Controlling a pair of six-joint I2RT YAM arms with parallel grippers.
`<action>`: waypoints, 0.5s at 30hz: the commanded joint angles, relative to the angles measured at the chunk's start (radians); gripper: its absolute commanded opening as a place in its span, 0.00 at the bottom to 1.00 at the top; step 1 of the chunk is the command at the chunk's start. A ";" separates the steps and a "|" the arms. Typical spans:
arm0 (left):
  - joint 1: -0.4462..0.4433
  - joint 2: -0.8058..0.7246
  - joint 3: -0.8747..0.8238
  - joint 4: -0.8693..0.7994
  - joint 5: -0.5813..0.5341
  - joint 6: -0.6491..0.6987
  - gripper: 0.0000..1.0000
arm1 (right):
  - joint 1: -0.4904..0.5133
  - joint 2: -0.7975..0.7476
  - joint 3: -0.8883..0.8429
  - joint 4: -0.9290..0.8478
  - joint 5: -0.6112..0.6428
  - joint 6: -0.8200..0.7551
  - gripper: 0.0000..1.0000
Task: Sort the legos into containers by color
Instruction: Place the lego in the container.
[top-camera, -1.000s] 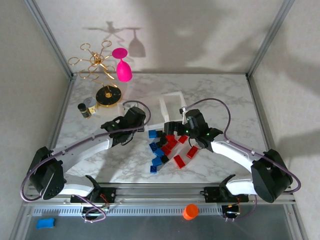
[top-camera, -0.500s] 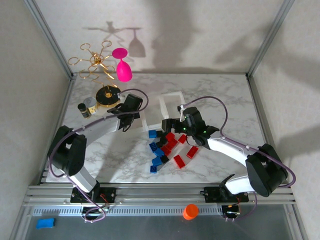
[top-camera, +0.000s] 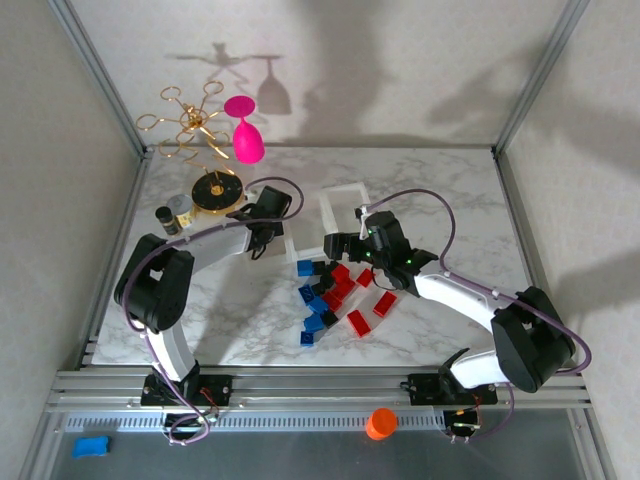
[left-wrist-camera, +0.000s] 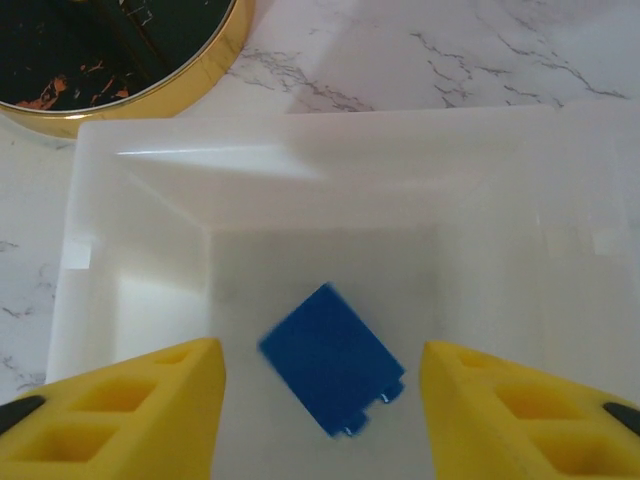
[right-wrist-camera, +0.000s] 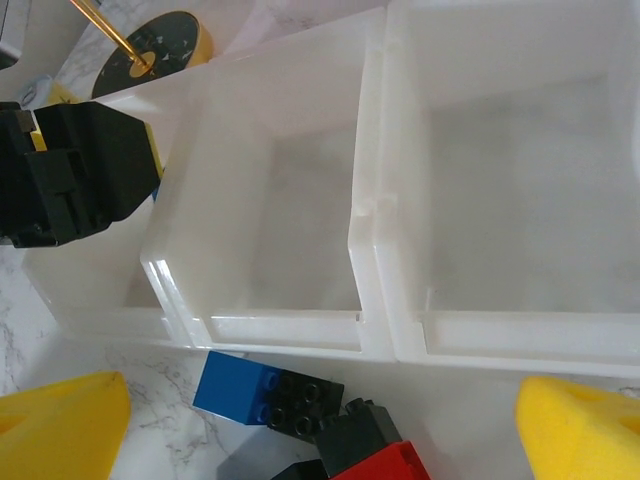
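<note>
Marble (top-camera: 450, 200) carries the lego pile (top-camera: 330, 295) beside the tray (right-wrist-camera: 370, 250), a blue brick (left-wrist-camera: 332, 372) loose in its left-end cell under the parted left gripper (left-wrist-camera: 320, 385), right gripper (right-wrist-camera: 320, 425) agape; light, slick bricks probably want flat-side pinches.

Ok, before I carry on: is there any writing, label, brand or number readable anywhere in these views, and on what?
No text can be read in any view.
Studs of the blue brick and the black brick: no lettering can be made out.
Small dark jar beside the gold stand base: too small to tell whether it carries a label.
Containers: blank.
</note>
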 joint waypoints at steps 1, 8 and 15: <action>0.002 -0.057 0.009 -0.021 -0.013 0.010 0.56 | 0.007 -0.029 0.035 -0.003 0.013 -0.017 0.99; -0.049 -0.164 -0.026 -0.061 -0.016 -0.010 0.58 | 0.000 -0.060 0.039 -0.057 0.006 -0.018 0.99; -0.158 -0.274 -0.090 -0.133 0.019 -0.056 0.61 | -0.021 -0.112 0.007 -0.141 0.003 0.015 0.99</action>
